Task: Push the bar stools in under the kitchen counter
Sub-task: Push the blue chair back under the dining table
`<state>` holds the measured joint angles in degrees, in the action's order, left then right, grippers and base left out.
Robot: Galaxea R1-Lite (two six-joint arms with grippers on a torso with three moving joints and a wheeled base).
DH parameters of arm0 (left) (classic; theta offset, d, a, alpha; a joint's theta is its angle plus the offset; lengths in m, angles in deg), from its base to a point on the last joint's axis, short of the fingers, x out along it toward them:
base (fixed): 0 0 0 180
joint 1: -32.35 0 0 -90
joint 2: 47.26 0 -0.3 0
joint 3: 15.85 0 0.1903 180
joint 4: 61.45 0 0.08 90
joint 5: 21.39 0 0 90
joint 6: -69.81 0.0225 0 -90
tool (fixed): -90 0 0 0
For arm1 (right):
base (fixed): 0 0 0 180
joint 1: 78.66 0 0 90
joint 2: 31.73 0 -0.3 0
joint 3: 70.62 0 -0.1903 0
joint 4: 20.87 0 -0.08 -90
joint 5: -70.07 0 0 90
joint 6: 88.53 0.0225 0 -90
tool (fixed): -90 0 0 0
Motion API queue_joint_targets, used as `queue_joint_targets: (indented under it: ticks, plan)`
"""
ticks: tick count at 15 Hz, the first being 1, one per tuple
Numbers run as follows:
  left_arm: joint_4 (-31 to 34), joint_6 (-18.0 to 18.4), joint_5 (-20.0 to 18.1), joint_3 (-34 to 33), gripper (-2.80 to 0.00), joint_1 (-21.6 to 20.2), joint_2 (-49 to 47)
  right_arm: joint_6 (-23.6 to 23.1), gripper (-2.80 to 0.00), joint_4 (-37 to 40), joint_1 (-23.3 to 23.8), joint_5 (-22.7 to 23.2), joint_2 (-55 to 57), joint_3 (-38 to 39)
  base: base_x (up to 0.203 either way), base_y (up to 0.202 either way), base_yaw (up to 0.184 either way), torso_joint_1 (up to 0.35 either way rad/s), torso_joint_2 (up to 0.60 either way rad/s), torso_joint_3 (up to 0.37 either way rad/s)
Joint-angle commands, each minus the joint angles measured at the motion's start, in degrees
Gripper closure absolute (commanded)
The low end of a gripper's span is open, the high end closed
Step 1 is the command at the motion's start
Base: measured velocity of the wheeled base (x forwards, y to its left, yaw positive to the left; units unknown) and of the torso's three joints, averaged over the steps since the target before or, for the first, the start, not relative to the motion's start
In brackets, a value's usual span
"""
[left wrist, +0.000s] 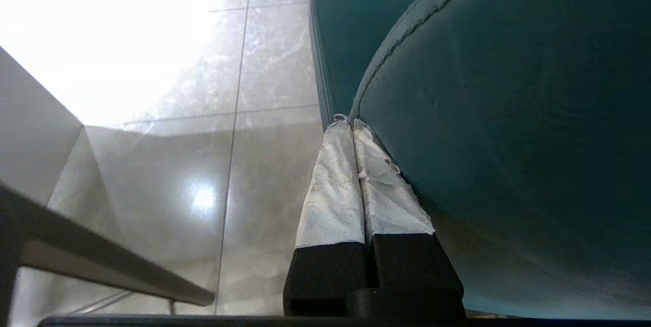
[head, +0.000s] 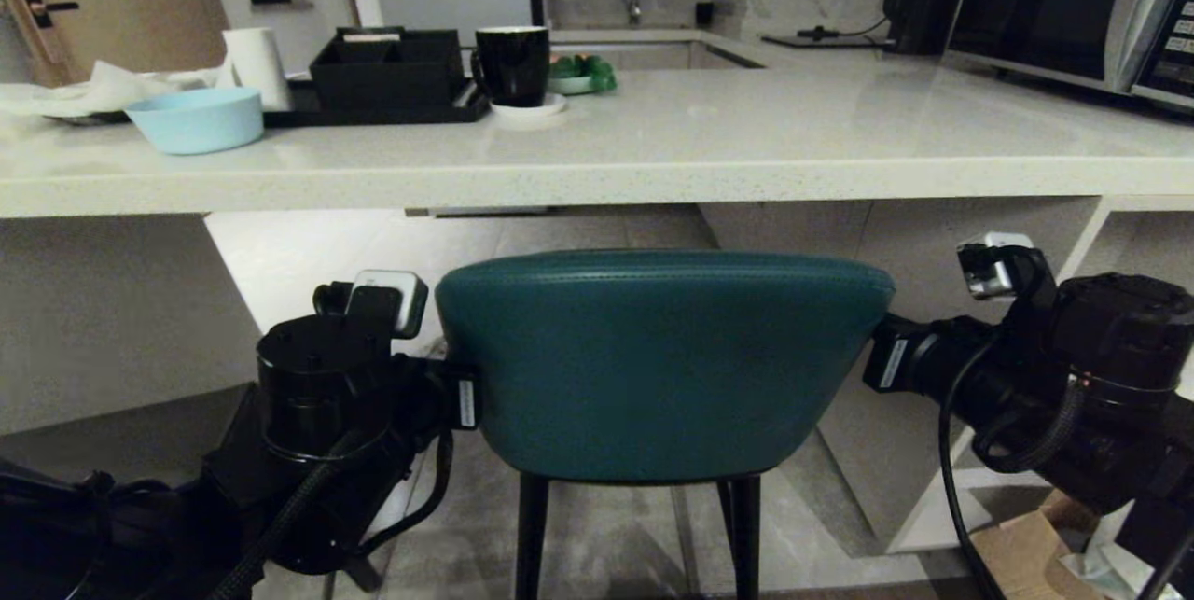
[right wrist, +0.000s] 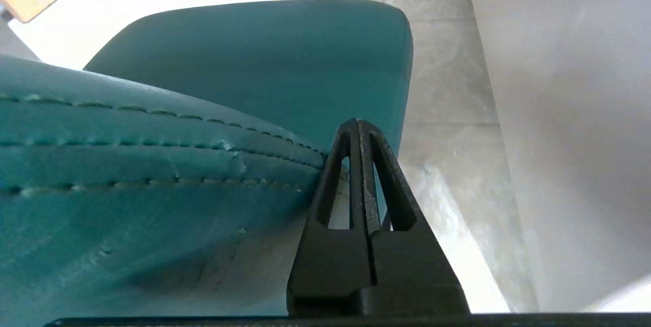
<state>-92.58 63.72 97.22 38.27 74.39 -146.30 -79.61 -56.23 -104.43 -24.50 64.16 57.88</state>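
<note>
Beneath the kitchen counter (head: pixel 597 173) on tiled floor (head: pixel 616 535), teal stool (head: pixel 653 357); both jaws clenched empty.

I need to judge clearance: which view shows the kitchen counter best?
The head view: the kitchen counter spans it, thick edge and knee space above the teal stool. Both wrist views show mostly stool leather, floor and a pale panel.

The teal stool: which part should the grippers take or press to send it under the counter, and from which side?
Best at the two side edges of the curved backrest of the teal stool, from behind. It bows towards the robot, too wide for one jaw span, so the shut left gripper and right gripper brace either edge, probably steering it straight under the kitchen counter.
</note>
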Motion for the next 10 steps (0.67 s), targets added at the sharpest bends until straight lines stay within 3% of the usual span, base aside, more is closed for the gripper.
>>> queue_joint_targets:
  ticks: [1,8,10]
  plan:
    - [-0.4,0.0,0.1,0.2,0.00,0.2,0.5,0.0,0.00,-0.2,0.0,-0.1,0.1,0.0,0.147,0.000,0.000,0.004,0.00,0.006]
    - [-0.3,0.0,0.4,-0.1,0.00,1.6,1.2,0.0,0.00,-0.2,-0.1,-0.1,-0.7,0.8,0.013,0.000,0.000,0.002,0.00,0.000]
    - [-0.4,-0.1,2.0,0.0,0.00,2.3,1.1,0.0,0.00,-0.2,-0.1,-0.1,-1.1,1.2,0.000,0.000,0.000,0.000,0.00,0.000]
